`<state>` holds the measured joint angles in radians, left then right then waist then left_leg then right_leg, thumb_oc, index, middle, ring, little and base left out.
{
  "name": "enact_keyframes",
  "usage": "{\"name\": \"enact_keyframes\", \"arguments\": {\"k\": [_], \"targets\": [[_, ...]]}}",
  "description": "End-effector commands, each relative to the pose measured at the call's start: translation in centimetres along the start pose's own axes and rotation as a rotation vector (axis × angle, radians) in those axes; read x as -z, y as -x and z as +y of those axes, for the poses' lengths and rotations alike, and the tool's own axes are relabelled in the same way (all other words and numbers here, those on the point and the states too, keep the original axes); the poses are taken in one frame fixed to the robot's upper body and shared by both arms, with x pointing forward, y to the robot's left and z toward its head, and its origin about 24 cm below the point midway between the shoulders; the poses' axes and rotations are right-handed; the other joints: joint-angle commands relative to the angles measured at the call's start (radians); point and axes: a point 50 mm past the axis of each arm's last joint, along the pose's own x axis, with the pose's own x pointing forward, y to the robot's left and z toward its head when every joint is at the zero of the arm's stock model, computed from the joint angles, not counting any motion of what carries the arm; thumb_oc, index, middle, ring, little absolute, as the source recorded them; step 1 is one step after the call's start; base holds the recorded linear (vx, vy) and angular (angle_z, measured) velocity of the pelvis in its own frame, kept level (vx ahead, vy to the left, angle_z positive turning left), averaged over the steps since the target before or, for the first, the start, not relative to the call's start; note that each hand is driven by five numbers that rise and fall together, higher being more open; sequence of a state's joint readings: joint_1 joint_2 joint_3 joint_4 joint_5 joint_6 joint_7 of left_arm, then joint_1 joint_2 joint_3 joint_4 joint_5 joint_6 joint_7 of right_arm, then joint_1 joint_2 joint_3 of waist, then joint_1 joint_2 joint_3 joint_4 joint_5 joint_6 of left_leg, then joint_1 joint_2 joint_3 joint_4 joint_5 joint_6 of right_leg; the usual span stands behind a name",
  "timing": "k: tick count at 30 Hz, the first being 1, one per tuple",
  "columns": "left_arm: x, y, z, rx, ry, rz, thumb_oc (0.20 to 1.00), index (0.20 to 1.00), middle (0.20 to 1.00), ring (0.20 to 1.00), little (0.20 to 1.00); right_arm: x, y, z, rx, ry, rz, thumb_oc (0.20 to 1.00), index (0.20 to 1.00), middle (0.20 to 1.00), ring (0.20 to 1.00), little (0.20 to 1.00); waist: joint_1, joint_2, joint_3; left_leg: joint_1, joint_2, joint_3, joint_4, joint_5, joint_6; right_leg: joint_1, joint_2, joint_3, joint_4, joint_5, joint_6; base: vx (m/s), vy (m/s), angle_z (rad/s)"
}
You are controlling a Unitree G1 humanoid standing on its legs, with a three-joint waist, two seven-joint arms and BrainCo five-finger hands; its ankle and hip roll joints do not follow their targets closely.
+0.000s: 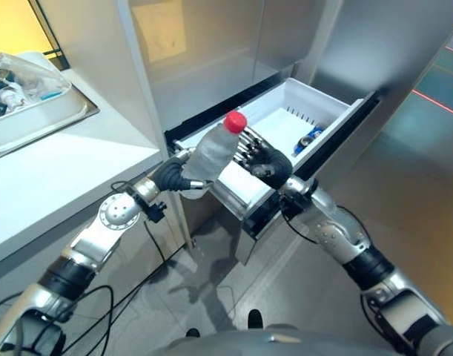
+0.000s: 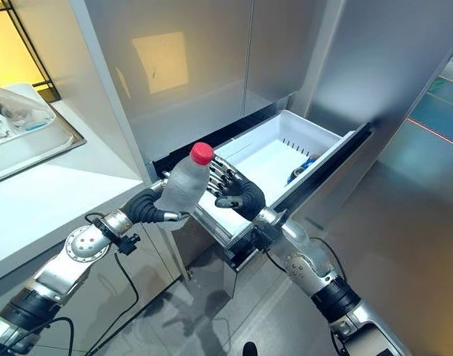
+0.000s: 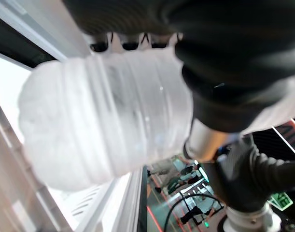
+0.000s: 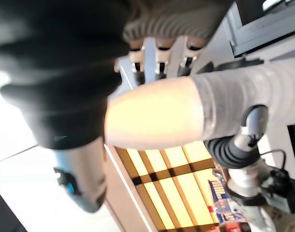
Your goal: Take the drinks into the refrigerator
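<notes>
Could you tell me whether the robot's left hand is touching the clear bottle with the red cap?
Touching. In the right eye view the left hand is curled round the lower body of the bottle, holding it tilted above the open drawer; the left wrist view shows the bottle pressed against the hand.

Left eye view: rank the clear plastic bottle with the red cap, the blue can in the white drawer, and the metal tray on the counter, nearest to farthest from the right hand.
1. Clear plastic bottle with the red cap: right beside the right hand, held by the left hand.
2. Blue can: inside the white drawer, beyond the hand.
3. Metal tray: on the counter, far left.
</notes>
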<state>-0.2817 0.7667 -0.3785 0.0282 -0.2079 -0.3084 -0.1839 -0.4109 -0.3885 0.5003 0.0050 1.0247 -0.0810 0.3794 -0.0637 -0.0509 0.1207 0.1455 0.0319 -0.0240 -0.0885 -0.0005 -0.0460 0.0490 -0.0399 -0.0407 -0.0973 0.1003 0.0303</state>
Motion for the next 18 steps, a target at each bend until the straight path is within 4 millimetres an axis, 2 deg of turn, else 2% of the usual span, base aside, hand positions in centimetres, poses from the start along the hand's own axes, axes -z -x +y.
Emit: {"name": "enact_keyframes", "arguments": {"k": [1, 6, 10, 18], "targets": [[-5.2, -4.3, 2.4, -0.102, -0.07, -0.267, 0.2, 0.2, 0.2, 0.2, 0.2, 0.0, -3.8, 5.3, -0.293, -0.086, -0.043, 1.0, 1.0, 1.0, 1.0, 1.0, -0.017, 0.012, -0.032, 0.021, -0.014, -0.045, 0.03, -0.088, 0.034, 0.086, -0.018, -0.025, 0.082, -0.168, 0.05, 0.0, 0.003, -0.08], [-4.2, -4.2, 1.8, -0.121, -0.036, -0.233, 0.2, 0.2, 0.2, 0.2, 0.2, 0.6, -3.4, 6.4, -0.327, -0.133, -0.045, 1.0, 1.0, 1.0, 1.0, 1.0, -0.021, 0.013, -0.033, 0.024, -0.013, -0.046, 0.029, -0.088, 0.034, 0.091, -0.017, -0.025, 0.082, -0.172, 0.047, 0.0, 0.001, -0.02], [-4.2, -4.3, 1.4, -0.131, -0.033, -0.235, 0.2, 0.2, 0.2, 0.2, 0.2, 0.9, -3.2, 6.5, -0.319, -0.14, -0.044, 1.0, 1.0, 1.0, 1.0, 1.0, -0.019, 0.013, -0.033, 0.027, -0.013, -0.05, 0.028, -0.088, 0.035, 0.099, -0.019, -0.027, 0.078, -0.173, 0.047, 0.0, 0.0, 0.0], [-4.3, -4.6, 1.0, -0.135, -0.012, -0.247, 0.2, 0.2, 0.2, 0.2, 0.2, 0.3, -3.6, 6.7, -0.335, -0.048, -0.058, 1.0, 1.0, 1.0, 1.0, 1.0, -0.015, 0.011, -0.033, 0.028, -0.013, -0.057, 0.028, -0.086, 0.035, 0.105, -0.02, -0.035, 0.072, -0.173, 0.047, 0.0, 0.0, 0.0]]}}
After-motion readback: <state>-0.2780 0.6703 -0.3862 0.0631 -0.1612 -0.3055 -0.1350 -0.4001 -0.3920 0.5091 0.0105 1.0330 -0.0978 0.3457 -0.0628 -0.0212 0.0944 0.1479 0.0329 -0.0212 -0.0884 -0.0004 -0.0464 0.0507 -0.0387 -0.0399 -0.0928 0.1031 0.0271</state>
